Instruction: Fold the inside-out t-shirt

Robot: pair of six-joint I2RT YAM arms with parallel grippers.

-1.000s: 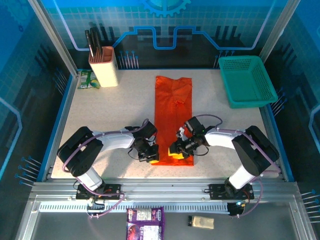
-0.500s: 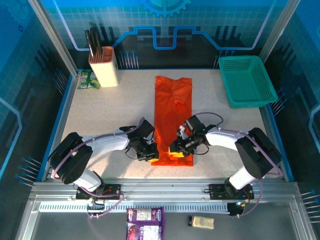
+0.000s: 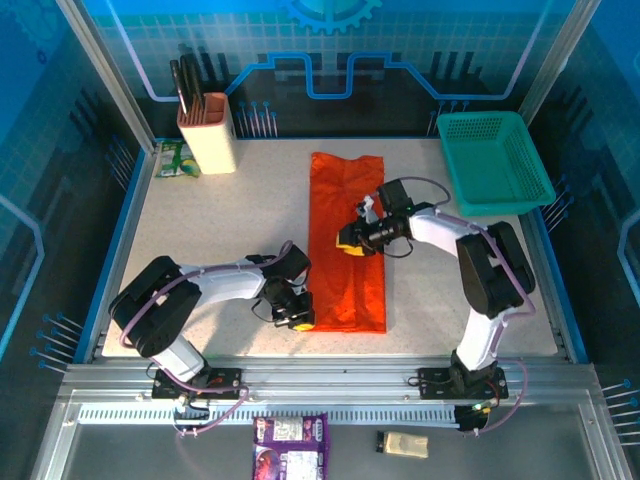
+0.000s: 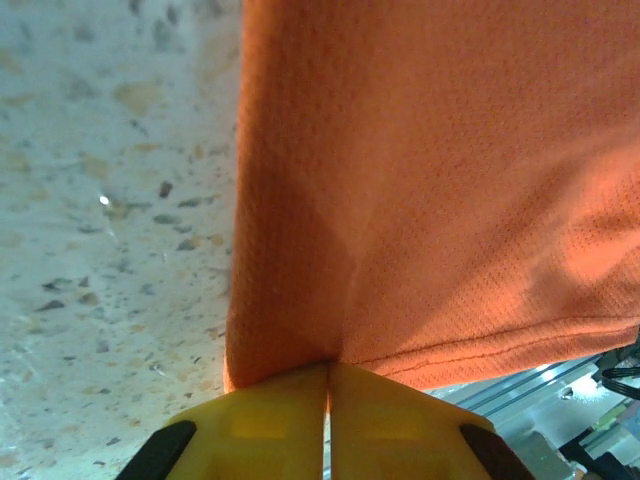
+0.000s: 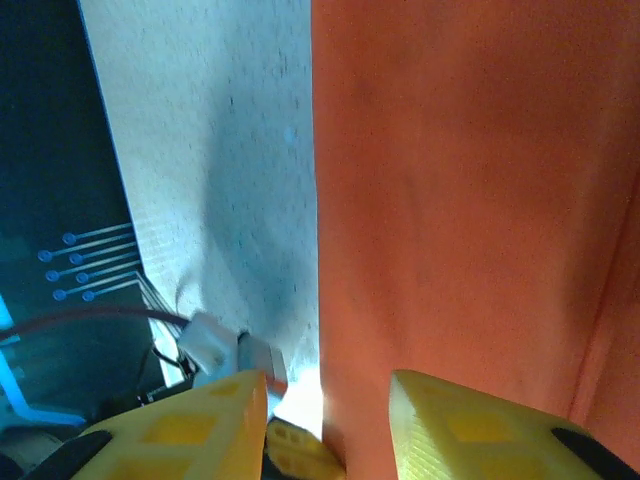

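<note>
The bright orange t-shirt (image 3: 347, 215) lies as a long narrow strip down the middle of the table, running from the far side to the near edge. My left gripper (image 3: 300, 320) sits at the strip's near left corner. In the left wrist view that gripper (image 4: 328, 372) is shut, its yellow fingers pinching the cloth (image 4: 430, 180) just above the hem. My right gripper (image 3: 350, 240) hovers over the strip's middle. In the right wrist view it (image 5: 325, 400) is open, with nothing between its fingers and the cloth (image 5: 470, 180) below.
A teal mesh basket (image 3: 495, 160) stands at the far right corner. A beige knife block (image 3: 207, 135) and a green packet (image 3: 175, 158) are at the far left. Bare table (image 3: 220, 230) stretches left of the shirt, and more bare top lies on its right.
My right gripper has moved from the shirt's near hem up to the middle of the strip. The left gripper has stayed at the near left corner.
</note>
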